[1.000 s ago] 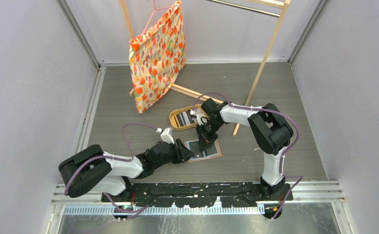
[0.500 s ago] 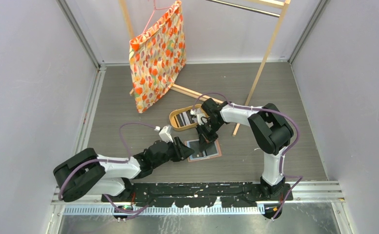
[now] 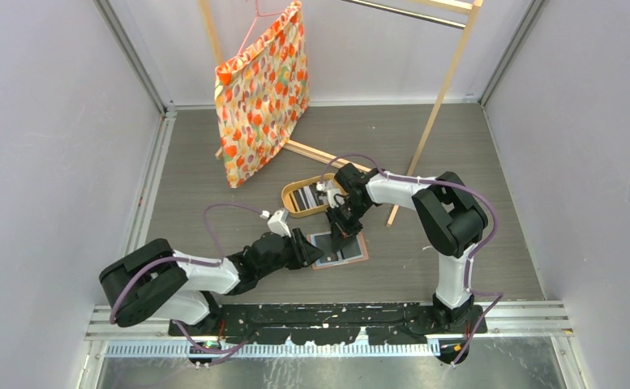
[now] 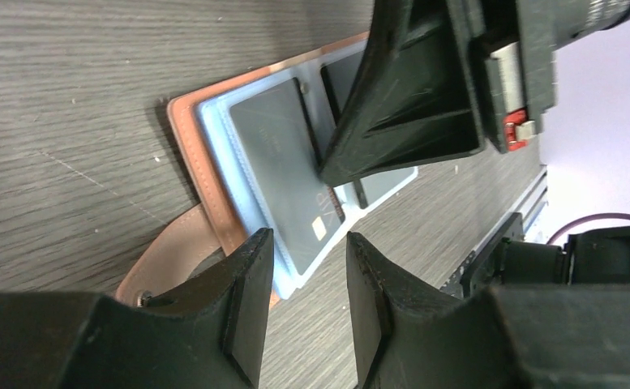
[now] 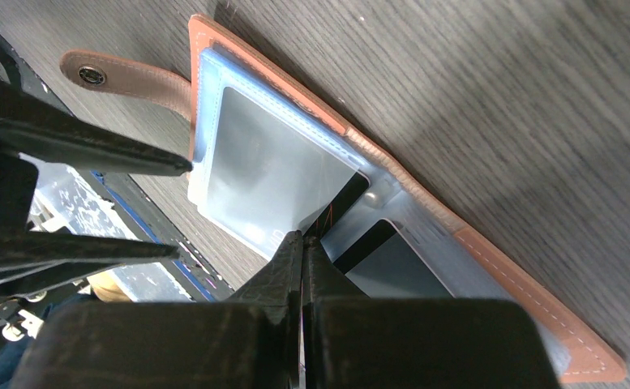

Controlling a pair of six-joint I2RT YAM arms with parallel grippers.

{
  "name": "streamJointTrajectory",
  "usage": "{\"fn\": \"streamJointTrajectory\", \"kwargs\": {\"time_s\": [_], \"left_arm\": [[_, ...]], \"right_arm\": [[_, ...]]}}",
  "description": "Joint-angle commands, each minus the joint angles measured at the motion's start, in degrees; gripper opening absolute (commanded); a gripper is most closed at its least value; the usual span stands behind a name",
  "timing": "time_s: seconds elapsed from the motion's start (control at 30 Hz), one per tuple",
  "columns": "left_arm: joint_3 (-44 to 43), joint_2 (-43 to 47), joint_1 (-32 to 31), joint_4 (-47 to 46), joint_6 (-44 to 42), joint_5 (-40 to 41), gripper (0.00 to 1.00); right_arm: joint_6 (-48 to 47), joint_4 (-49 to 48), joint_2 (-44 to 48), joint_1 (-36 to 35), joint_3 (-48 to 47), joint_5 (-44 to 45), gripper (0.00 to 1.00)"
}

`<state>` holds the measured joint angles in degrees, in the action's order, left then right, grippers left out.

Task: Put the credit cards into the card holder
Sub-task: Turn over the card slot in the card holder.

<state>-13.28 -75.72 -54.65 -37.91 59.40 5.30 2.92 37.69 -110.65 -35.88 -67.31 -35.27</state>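
Change: left tool (image 3: 306,248) has narrowed a touch; its arm swung out and came back to nearly the same pose. Right tool (image 3: 342,232) and card holder (image 3: 340,253) unmoved.
Left tool: part open, gripping nothing; fingers (image 4: 250,267) straddle the holder's edge beside the snap tab (image 4: 165,259), low in the left wrist view.
Right tool: fully closed, tip pressed at the pocket mouth mid-holder. Cannot tell whether a thin card edge is pinched in it.
Card holder: open flat on the counter (image 3: 214,162), centre of the top view, just below the tray (image 3: 285,198).
Grey card (image 4: 283,166): already seated in a light-blue pocket.
Cards (image 3: 303,196): more still in the tray.
Meaning: probably mid-insertion. Left side appears to be settling in to steady the holder while the right pushes, so the task is only partly done.
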Motion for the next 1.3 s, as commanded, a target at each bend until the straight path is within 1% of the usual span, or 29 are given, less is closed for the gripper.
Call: {"fn": "streamJointTrajectory", "kwargs": {"time_s": [0.0, 0.23, 0.47, 0.57, 0.63, 0.67, 0.73, 0.77, 0.87, 0.97, 1.1, 1.2, 1.27], "left_arm": [[-1.9, -3.1, 0.7, -4.0, 0.1, -0.4, 0.40], [-1.7, -5.3, 0.9, -4.9, 0.8, -0.5, 0.41], [-2.4, -9.7, 1.3, -10.0, 1.6, -3.2, 0.39], [-2.0, -10.8, 1.4, -12.3, 2.3, -3.4, 0.33], [-1.7, -10.4, 1.6, -12.2, 2.7, -3.3, 0.22], [-1.7, -10.1, 1.6, -11.6, 2.8, -3.1, 0.19], [-2.0, -9.3, 1.7, -10.0, 3.0, -2.7, 0.14], [-2.3, -8.9, 1.7, -8.8, 2.9, -2.6, 0.10], [-2.8, -8.4, 1.8, -8.1, 2.6, -2.6, 0.01], [-3.3, -7.9, 1.9, -8.0, 2.8, -3.1, 0.00], [-5.6, -6.5, 1.9, -5.3, 2.9, -4.7, 0.00], [-7.3, -6.5, 1.9, -3.8, 2.8, -5.0, 0.01], [-8.6, -7.0, 1.9, -3.5, 2.8, -6.9, 0.00]], "right_arm": [[-1.4, -0.3, -0.9, -0.1, -1.4, 2.2, 0.02], [-1.5, -0.3, -1.0, -0.1, -1.5, 2.2, 0.02], [-1.7, -0.1, -0.6, -0.1, -1.6, 1.1, 0.02], [-2.5, 0.5, 0.1, -0.1, -2.0, -0.1, 0.04], [-2.6, 1.2, 1.6, -0.1, -2.5, -0.7, 0.06], [-3.9, 1.4, 2.5, 0.0, -2.6, -0.8, 0.08], [-5.3, 2.2, 4.6, 0.2, -3.0, -1.2, 0.10], [-5.9, 2.5, 5.5, 0.5, -3.1, -1.5, 0.10], [-7.9, 3.9, 8.2, 1.5, -3.2, -2.4, 0.11], [-10.6, 5.6, 10.8, 2.7, -3.5, -2.1, 0.11], [-12.2, 5.6, 13.6, 4.5, -2.7, -0.4, 0.12], [-12.0, 5.7, 13.1, 5.3, -2.5, 2.1, 0.12], [-11.9, 5.9, 12.3, 5.8, -2.6, 3.1, 0.12]]}}
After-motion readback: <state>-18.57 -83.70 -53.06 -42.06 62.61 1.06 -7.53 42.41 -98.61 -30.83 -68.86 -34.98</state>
